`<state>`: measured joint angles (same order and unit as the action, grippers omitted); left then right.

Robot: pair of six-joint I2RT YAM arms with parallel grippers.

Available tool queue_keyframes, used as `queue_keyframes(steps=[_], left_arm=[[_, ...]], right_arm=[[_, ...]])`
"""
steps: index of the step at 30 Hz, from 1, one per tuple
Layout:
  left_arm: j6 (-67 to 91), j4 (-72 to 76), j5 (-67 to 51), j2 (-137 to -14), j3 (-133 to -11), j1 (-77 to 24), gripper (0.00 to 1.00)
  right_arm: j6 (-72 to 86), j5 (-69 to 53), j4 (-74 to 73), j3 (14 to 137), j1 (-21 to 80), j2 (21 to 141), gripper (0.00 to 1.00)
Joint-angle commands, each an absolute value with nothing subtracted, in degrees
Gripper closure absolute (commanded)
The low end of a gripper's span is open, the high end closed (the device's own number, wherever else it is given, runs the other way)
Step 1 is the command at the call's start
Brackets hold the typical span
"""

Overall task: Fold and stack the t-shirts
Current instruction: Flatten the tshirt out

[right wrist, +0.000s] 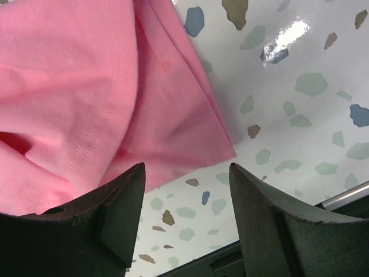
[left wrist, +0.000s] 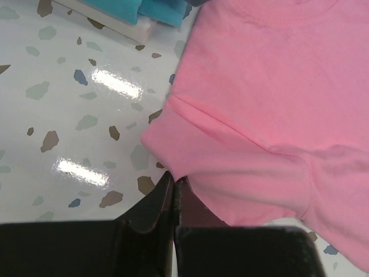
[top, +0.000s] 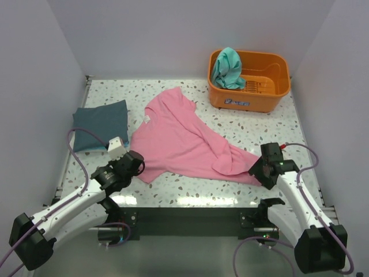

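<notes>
The pink t-shirt [top: 179,135] lies spread and partly rumpled in the middle of the table. My left gripper [top: 136,163] is shut, its tips pinching the sleeve edge of the pink t-shirt [left wrist: 259,115] at its near left side; the left gripper [left wrist: 174,178] is low over the table. My right gripper [top: 258,169] is open and empty at the shirt's near right corner [right wrist: 86,86]; in its wrist view the right gripper [right wrist: 185,167] has the corner just beyond its tips. The slate t-shirt [top: 101,124] lies folded at the left. The teal t-shirt [top: 228,68] hangs in the basket.
The orange plastic basket [top: 271,86] stands at the back right. White walls close in the table on the left, back and right. The table's near edge [right wrist: 346,193] runs just beside my right gripper. A corner of the folded slate shirt [left wrist: 138,8] shows in the left wrist view.
</notes>
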<state>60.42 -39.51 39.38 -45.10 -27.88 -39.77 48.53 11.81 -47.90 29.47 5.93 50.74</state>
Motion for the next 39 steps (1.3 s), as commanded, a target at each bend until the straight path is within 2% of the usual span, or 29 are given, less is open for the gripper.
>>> queue_keyframes(steps=[1,8,18,21,22,23,24,27,34,39], left_arm=[[59.5,-37.6,39.9,-43.8,-29.0,-39.6,1.00],[58.4,-36.1,38.8,-42.1,-28.3,-39.6,1.00],[58.7,-36.7,38.9,-41.9,-28.2,-39.5,1.00],[58.7,-36.8,38.8,-41.7,-28.6,-39.6,1.00],[58.5,-36.9,38.8,-41.7,-28.7,-39.6,1.00],[58.6,-37.4,38.8,-41.7,-29.3,-39.5,1.00],[58.6,-37.7,38.8,-41.5,-29.6,-39.5,1.00],[58.0,-38.2,38.8,-40.3,-31.6,-39.5,1.00],[51.3,-36.6,41.2,-36.6,-44.4,-39.6,1.00],[41.0,-27.9,40.1,-34.3,-57.2,-39.6,1.00]], right_arm=[[52.1,11.7,-53.4,31.0,5.8,47.6,0.36],[54.1,12.9,-54.9,28.9,5.8,46.2,0.36],[54.3,12.6,-43.1,24.3,5.8,52.5,0.42],[54.1,13.1,-41.2,23.7,5.8,51.9,0.55],[53.4,12.7,-40.4,23.6,5.8,51.6,0.68],[53.3,11.9,-39.8,23.1,5.8,51.4,0.73],[52.8,11.2,-38.5,23.1,5.8,51.3,0.85],[50.5,10.6,-37.7,24.6,5.9,49.8,1.00],[41.2,18.5,-43.9,43.3,5.8,41.5,1.00],[36.8,22.2,-45.9,60.9,5.8,38.4,1.00]])
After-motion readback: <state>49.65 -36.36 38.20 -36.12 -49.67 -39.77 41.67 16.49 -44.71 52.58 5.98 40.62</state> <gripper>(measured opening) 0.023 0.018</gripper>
